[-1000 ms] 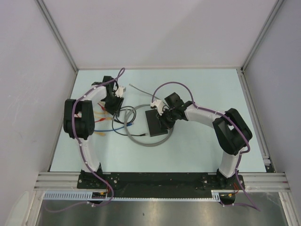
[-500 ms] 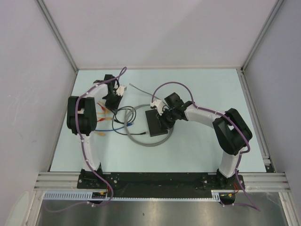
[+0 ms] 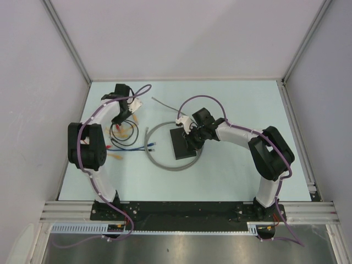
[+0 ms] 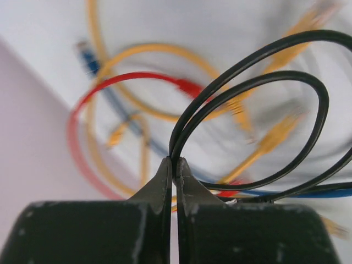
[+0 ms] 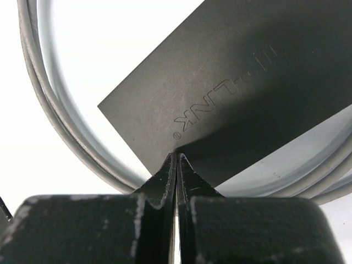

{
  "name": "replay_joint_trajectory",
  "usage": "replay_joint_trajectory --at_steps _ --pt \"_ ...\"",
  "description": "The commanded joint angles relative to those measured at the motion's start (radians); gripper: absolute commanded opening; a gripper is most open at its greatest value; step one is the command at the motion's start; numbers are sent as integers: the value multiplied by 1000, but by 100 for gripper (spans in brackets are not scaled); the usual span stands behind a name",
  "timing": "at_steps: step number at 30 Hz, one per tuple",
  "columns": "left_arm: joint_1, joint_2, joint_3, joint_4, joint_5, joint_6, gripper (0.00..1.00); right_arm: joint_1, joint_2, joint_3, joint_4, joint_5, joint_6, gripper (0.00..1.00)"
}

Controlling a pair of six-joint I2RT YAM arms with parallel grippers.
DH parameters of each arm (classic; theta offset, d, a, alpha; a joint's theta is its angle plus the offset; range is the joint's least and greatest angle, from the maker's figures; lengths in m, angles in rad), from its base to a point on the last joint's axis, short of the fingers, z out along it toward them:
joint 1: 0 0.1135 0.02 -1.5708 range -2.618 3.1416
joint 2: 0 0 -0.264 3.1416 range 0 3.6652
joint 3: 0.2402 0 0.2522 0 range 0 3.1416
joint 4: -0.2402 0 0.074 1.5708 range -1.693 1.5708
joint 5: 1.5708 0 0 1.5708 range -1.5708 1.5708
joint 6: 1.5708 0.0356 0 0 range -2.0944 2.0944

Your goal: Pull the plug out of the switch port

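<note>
Switch [image 3: 183, 144] lay at bench [image 3: 231, 176] centre, long axis roughly near-far, tips of my right jaws pressed shut on its top. My left jaws, clamped on black cable [image 4: 322, 104], sat well left of switch; right arm nearer. Cable plugs discernible at left; whether any plug sat in switch not discernible.

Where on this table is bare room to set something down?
Bare: the far right corner behind the right arm, and the near strip between the grey cable loop and the arm bases. Crowded: the left, with loose cables, and the centre around the switch.

grey cable [image 3: 171, 169] ringing switch [image 3: 181, 146], cable tangle [image 3: 122, 140] left
</note>
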Motion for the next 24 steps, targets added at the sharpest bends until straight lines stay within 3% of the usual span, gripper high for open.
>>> replay_joint_trajectory --at_steps 1,3,7,12,13,14,16,20,24 --pt "8 -94 -97 236 -258 311 0 1 57 -10 -33 47 -5 0" --pt "9 -105 -130 312 -301 420 0 1 57 -7 -33 48 -7 0" --pt "9 -65 -93 355 -331 450 4 -1 54 -7 -33 56 -8 0" --pt "9 1 -33 346 -407 444 22 -4 47 -7 -33 68 -13 0" --pt "6 10 -10 335 -419 419 26 -5 44 -8 -32 68 -13 0" --pt "5 20 3 308 -414 401 37 -5 43 -7 -30 71 -13 0" --pt "0 21 52 269 -387 325 44 -7 34 -5 -21 78 -8 0" --pt "-1 36 172 125 -266 150 70 -13 12 18 -21 88 5 0" --pt "-3 79 330 -34 -186 19 79 -11 -17 53 -7 113 10 0"
